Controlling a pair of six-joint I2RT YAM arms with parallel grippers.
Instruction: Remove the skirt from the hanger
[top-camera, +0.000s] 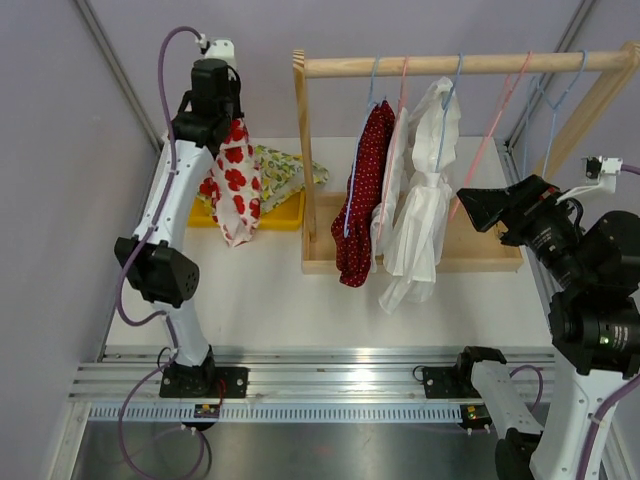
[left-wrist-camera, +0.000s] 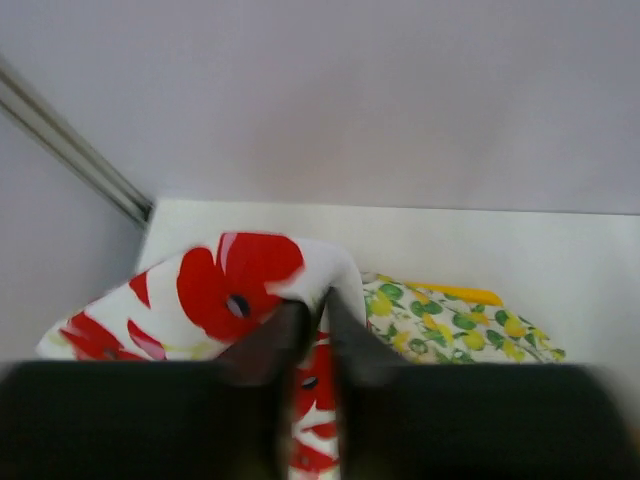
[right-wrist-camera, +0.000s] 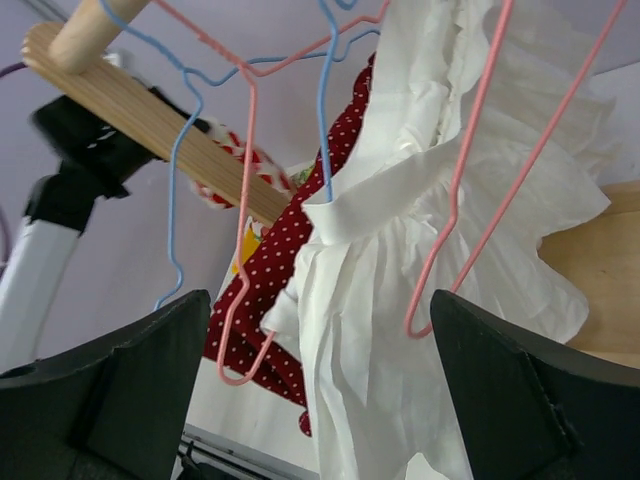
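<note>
At the middle right of the top view, your right fingers (right-wrist-camera: 130, 390) are standing wide apart, holding nothing and facing the white garment (top-camera: 425, 200) on the rack (top-camera: 450, 64). Farther back at upper left, your left fingers (left-wrist-camera: 265, 350) are pinching the floral skirt (top-camera: 235, 185). It is hanging straight down, free of any hanger, directly over the yellow tray (top-camera: 285, 215) on the desk (top-camera: 300, 300).

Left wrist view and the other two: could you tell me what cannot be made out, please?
- Left wrist: left gripper tips, blurred, covered by the floral skirt.
- Top external: yellow tray, mostly under lemon-print cloth.
- Right wrist: white garment hem, cut by the bottom edge.
</note>
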